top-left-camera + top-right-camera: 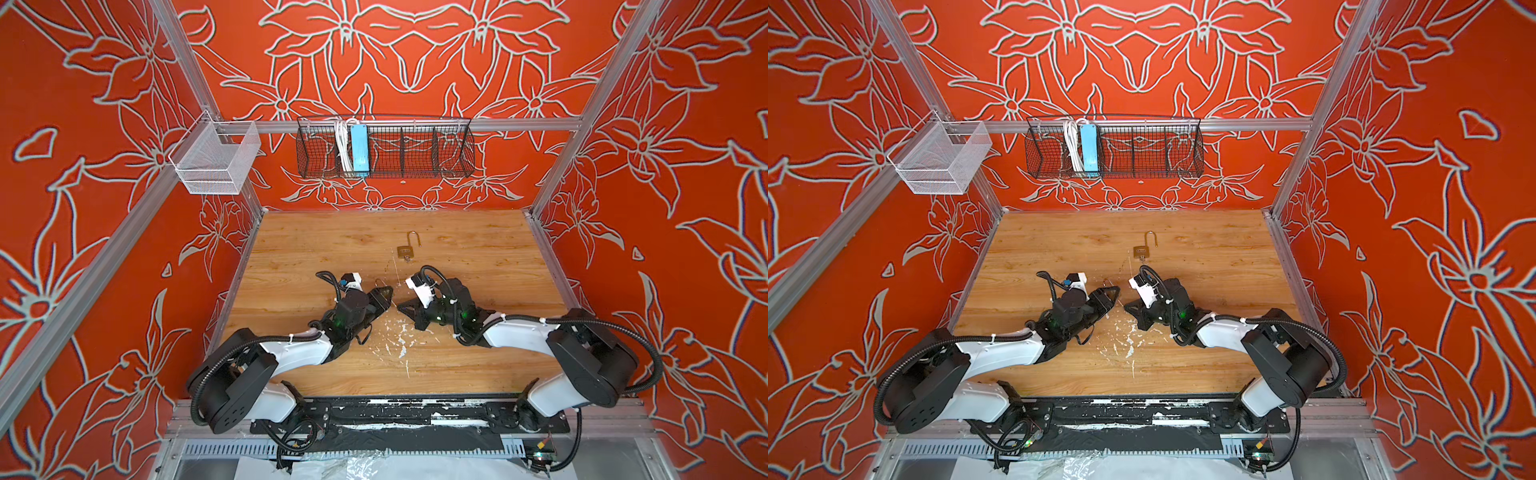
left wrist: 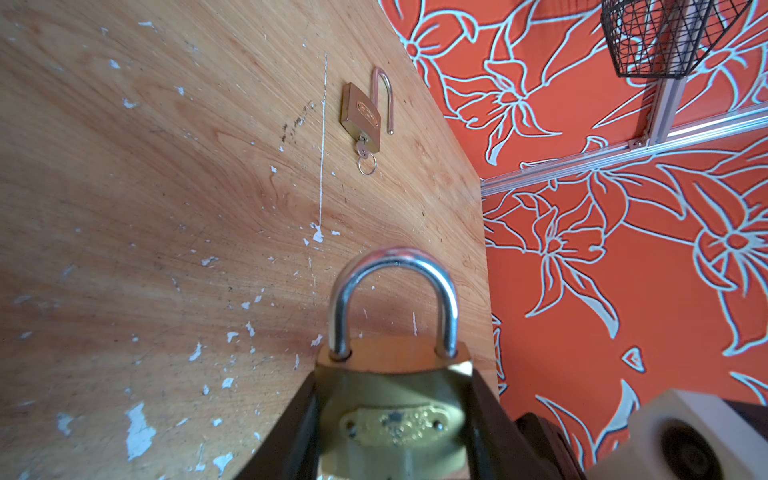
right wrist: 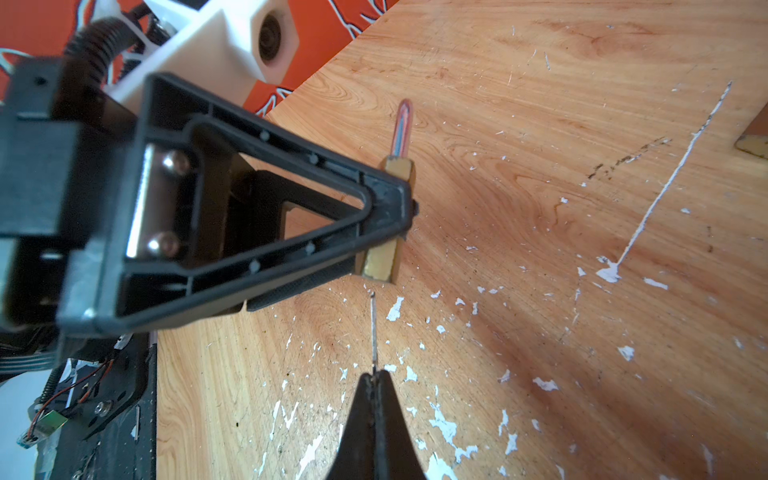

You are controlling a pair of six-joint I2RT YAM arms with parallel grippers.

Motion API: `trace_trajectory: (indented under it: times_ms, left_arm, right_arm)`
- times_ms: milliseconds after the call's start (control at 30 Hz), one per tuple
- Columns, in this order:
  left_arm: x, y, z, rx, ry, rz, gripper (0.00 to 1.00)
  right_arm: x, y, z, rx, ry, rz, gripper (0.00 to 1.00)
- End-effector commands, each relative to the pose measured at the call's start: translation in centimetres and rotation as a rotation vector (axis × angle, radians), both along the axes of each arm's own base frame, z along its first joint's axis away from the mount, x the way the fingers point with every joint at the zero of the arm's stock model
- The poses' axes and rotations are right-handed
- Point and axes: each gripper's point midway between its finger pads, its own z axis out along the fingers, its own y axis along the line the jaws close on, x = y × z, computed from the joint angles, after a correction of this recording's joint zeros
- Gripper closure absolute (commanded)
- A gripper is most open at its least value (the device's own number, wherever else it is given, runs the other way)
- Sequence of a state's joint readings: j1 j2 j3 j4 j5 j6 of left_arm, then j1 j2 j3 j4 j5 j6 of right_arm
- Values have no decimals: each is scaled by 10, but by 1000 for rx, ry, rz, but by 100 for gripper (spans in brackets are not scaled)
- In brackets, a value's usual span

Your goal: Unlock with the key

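Right gripper (image 3: 376, 395): jaws closed on the key (image 3: 373, 332); the blade points at the held lock, its tip just short of it.
Left gripper (image 1: 384, 293): jaws clamped across the brass padlock (image 2: 395, 399); the shackle (image 2: 397, 257) is seated in both holes.
Risk, aim: if the thin blade is off line or wrongly rotated, it would likely jam on the bottom face (image 3: 379, 262) or pivot in the grip.
Risk, push: insertion force could slide the padlock back through the jaws.
Nameplate (image 2: 395, 424): embossed oval; the writing is blurred and unreadable.
Far padlock (image 2: 360, 116): lies well beyond on the table (image 2: 166, 208), shackle open, second key (image 2: 362, 148) inserted; its plate is too small to read.
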State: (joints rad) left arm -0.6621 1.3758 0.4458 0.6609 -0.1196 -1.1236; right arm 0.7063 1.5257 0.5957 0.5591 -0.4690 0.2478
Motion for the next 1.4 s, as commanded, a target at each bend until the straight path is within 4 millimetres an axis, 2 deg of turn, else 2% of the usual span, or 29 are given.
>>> trace_trajectory:
  times_ms: [0, 100, 867, 1367]
  left_arm:
    - [6, 9, 21, -40, -92, 63, 100]
    - [6, 15, 22, -26, -104, 83, 100]
    - [1, -12, 20, -31, -107, -10, 100]
    - [0, -17, 20, -39, -113, -21, 100]
  right_arm:
    - [4, 4, 17, 33, -33, 8, 100]
    - [4, 4, 16, 32, -29, 6, 100]
    - [6, 9, 11, 43, 1, 10, 100]
    - [7, 12, 8, 48, 25, 17, 100]
